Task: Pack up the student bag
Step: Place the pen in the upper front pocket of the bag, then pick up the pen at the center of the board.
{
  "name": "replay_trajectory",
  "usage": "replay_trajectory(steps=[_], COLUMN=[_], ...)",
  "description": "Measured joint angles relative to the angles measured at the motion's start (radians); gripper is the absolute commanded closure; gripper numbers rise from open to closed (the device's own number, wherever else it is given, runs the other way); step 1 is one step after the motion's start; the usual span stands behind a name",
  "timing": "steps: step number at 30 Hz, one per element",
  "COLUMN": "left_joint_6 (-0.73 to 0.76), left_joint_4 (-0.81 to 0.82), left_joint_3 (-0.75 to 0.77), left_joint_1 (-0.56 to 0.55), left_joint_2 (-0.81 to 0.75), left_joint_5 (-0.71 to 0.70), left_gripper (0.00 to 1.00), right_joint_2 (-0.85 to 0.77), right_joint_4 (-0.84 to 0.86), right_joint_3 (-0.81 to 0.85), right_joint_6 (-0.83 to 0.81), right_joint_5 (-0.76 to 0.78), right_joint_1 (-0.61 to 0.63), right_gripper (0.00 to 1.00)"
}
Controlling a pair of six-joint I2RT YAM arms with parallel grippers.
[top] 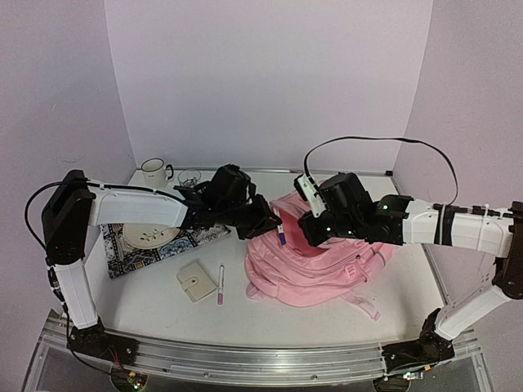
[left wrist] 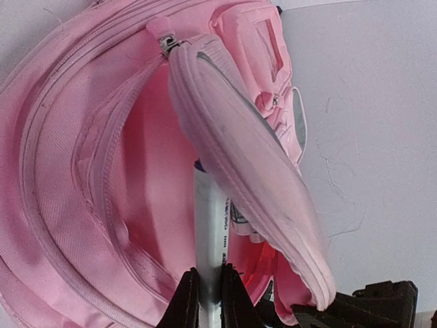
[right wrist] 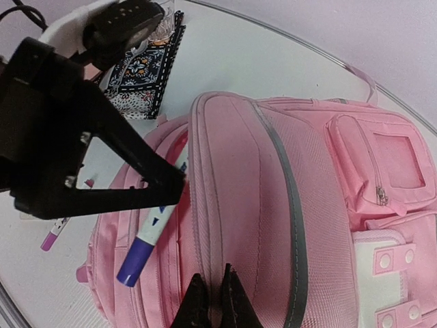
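Observation:
The student bag (top: 319,263), a light-pink backpack, lies at the table's centre right with its main compartment gaping. My left gripper (top: 271,224) is shut on a white marker (left wrist: 208,219) with a blue cap (right wrist: 135,263). The marker's back end points into the opening under the raised flap (left wrist: 239,150). My right gripper (right wrist: 217,295) is shut on the zip-edged rim of that flap (right wrist: 232,191) and holds it up. In the top view the right gripper (top: 315,224) sits over the bag's upper left part. The pocket's inside (left wrist: 153,178) shows pink lining, white objects and a red one.
A pink-capped pen (top: 221,284) and a cream wallet (top: 196,281) lie on the table left of the bag. Further left, a plate (top: 151,237) rests on a patterned mat (top: 163,249). A mug (top: 154,171) and a glass (top: 189,176) stand by the back wall.

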Motion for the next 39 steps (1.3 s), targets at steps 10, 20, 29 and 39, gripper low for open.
replay_trajectory(steps=[10,20,29,39], left_joint_6=[-0.061,-0.057,0.038,0.136], left_joint_4=[0.025,0.036,-0.067,-0.359], left_joint_3=[0.073,0.039,-0.076,-0.203], left_joint_1=[0.012,0.011,0.011,-0.031], left_joint_2=[0.082,0.063,-0.064,-0.186], left_joint_5=[0.015,-0.004,-0.052,-0.168], left_gripper=[0.65,0.63,0.6,0.6], right_joint_2=[0.0,0.0,0.0,0.015], right_joint_4=[0.0,0.0,0.0,0.001], right_joint_3=[0.0,0.0,0.0,0.002], right_joint_6=[0.0,0.0,0.0,0.0], right_joint_5=[0.0,0.0,0.0,-0.011], right_joint_1=[0.0,0.0,0.0,0.0], right_gripper=[1.0,1.0,1.0,1.0])
